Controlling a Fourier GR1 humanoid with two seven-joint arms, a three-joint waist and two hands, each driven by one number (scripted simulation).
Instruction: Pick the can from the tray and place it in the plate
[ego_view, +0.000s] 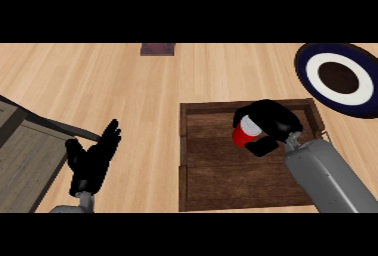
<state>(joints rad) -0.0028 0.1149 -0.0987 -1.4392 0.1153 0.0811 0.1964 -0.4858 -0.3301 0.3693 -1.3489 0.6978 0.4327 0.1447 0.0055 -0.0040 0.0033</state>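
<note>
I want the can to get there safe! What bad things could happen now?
The right hand curls round the red can and hides part of it, so the can might slip unseen. On the way out it could bump the tray's far wall. The plate sits partly cut off at the view's edge, so placing might miss.

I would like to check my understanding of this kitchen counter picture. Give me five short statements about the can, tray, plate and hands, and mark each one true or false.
1. The right robot hand is curled round the red and white can. True.
2. The can already stands on the round dark blue and white plate. False: it is over the brown wooden tray.
3. The plate lies at the view's upper right, beyond the tray. True.
4. The left robot hand holds the plate. False: it is open, left of the tray, holding nothing.
5. The tray is made of shiny metal. False: it is brown wood.
</note>
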